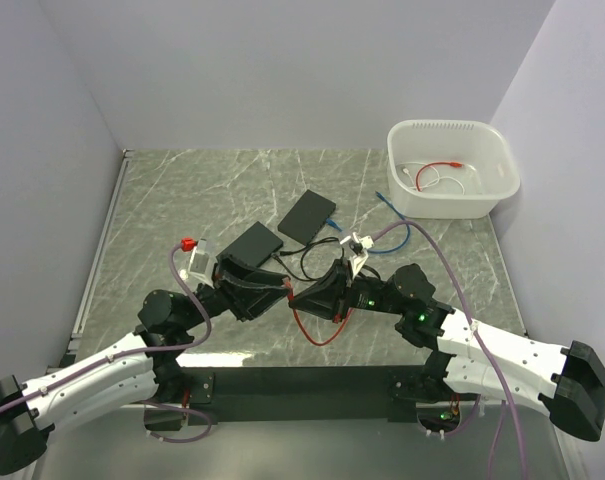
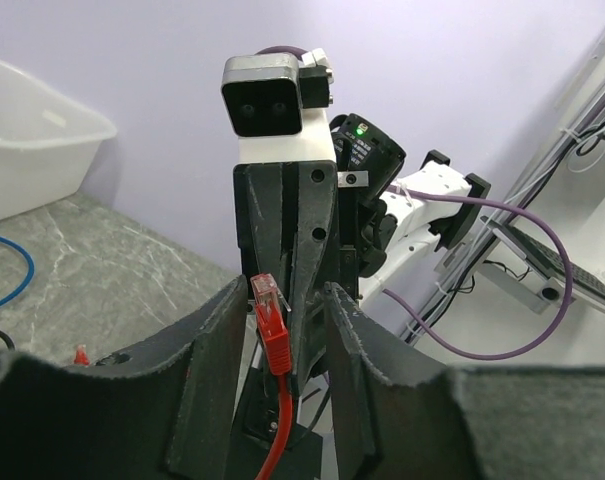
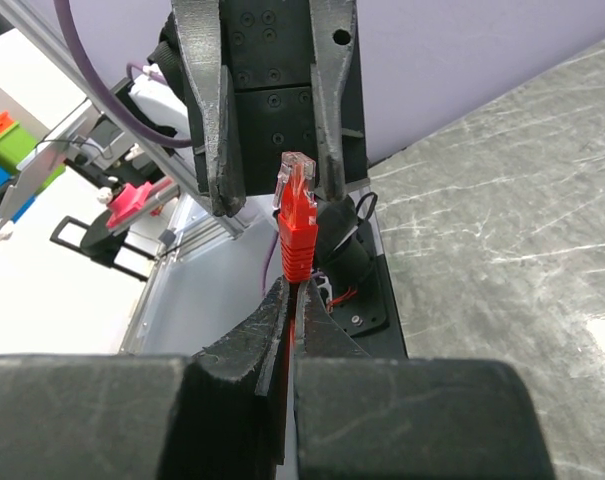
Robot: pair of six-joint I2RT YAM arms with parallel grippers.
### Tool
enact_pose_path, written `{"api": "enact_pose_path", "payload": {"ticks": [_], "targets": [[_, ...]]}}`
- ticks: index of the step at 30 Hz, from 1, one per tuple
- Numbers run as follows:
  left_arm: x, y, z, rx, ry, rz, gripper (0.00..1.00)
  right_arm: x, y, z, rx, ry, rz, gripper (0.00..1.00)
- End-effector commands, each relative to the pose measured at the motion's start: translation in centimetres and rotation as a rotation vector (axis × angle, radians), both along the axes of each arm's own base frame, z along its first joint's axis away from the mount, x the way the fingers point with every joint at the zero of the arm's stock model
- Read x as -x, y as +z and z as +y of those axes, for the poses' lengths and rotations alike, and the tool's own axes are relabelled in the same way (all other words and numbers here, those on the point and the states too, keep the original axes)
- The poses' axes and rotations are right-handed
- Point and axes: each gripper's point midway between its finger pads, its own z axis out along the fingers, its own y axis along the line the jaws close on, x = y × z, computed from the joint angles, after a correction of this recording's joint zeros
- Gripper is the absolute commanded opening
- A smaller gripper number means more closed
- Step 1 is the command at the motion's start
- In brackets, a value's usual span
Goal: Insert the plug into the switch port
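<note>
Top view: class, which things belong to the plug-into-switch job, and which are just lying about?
Job: red plug, right gripper, left gripper, near black box, far black box (either may be the switch).
Lying about: white tub, blue cable.

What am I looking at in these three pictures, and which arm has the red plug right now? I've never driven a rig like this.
Two robot arms are bolted at the table's near edge. The top picture looks down on both. The other two come from a camera on each wrist, looking along that arm's own fingers. The right gripper is shut on the red plug, at the rear end, where the cable starts. The left gripper is open, with a finger on either side of the plug but not clamping it. On the table lie a nearer black box, a farther black box, loose cables and a white tub.
</note>
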Motion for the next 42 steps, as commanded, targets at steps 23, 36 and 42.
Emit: {"api": "enact_pose_path", "payload": {"ticks": [23, 36, 42], "targets": [[-2.9, 0.8, 0.6, 0.015, 0.146, 0.076, 0.01, -5.0, -0.7, -1.4, 0.172, -0.342, -0.044, 0.59], [-6.7, -0.9, 0.8, -0.035, 0.32, 0.276, 0.01, -6.1, -0.1, -0.4, 0.39, -0.61, -0.131, 0.48], [-6.9, -1.0, 0.7, -0.046, 0.348, 0.291, 0.01, -7.3, -0.5, -0.6, 0.447, -0.698, -0.119, 0.37]]}}
